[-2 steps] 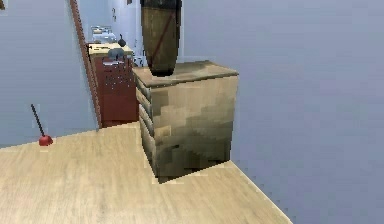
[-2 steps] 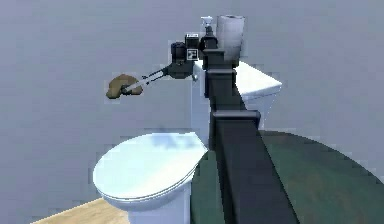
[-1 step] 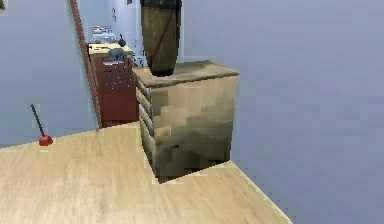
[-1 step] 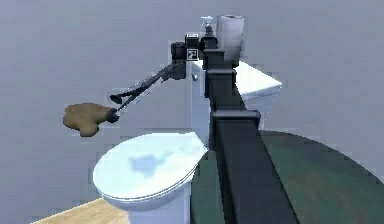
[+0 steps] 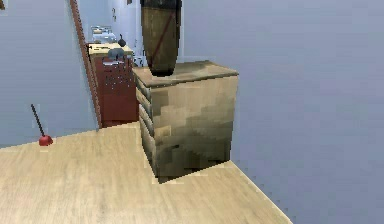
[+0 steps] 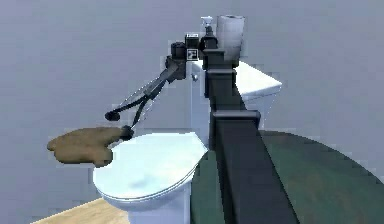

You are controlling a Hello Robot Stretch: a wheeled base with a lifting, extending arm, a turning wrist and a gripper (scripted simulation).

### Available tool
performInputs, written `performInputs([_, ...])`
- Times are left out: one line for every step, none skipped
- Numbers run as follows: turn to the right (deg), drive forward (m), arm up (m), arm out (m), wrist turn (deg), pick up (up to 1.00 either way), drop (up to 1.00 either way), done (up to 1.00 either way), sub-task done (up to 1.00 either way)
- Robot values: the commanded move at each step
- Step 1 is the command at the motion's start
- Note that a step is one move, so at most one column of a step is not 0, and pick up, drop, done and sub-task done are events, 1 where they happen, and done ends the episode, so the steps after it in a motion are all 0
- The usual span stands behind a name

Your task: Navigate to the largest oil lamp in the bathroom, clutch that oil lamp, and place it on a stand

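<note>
In the arm side view my dark arm (image 6: 235,130) rises from the bottom edge, and the gripper (image 6: 126,124) reaches down to the left from its far end. A flat brown blob (image 6: 85,148) hangs at the fingers' end, beside the front of a white toilet (image 6: 160,170), with the wall behind most of it. The gripper holds this brown thing. In the forward view a wooden chest of drawers (image 5: 190,120) stands in the middle with a tall dark vase (image 5: 160,38) on its top.
A pale cup-like pot (image 6: 232,35) and a small bottle (image 6: 207,25) stand on the toilet tank (image 6: 255,85). A dark green round bin stands at the right. A red-brown cabinet (image 5: 115,85) and a red plunger (image 5: 42,132) stand across the wooden floor (image 5: 80,185).
</note>
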Motion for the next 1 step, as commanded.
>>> performInputs([0.0,0.0,0.0,-0.44,0.0,0.0,0.0,0.0,0.0])
